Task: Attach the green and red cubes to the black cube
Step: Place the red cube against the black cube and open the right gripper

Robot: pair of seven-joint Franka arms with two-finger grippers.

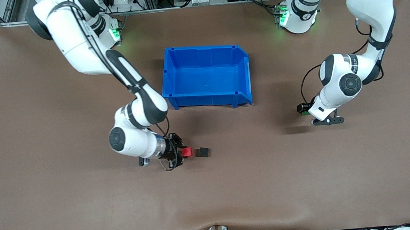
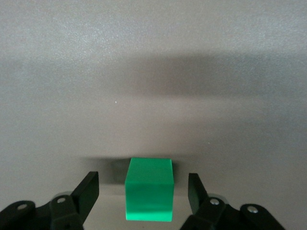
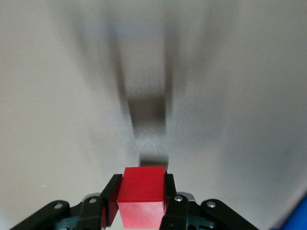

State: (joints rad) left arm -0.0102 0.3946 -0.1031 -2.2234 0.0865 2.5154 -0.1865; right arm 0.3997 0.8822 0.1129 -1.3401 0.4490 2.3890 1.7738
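Risk: the small bright red cube [image 3: 142, 195], clamped in the right end effector [image 1: 178, 153], sits just beside the small matte black cube [image 1: 204, 151] on the brown worktop [image 1: 52, 214]. An off-line approach would likely shove the black cube aside instead of seating against it.

The left end effector [image 2: 144, 191] is spread wide around the small bright green cube [image 2: 148, 195], fingers [image 2: 87, 189] apart from its faces; closing off-centre could rotate it.

Pose: the right arm reaches low, wrist pointing mostly down, nearer the front camera than the blue plastic bin [image 1: 207, 94]. The left arm is folded, wrist pointing down, toward its own end of the worktop.
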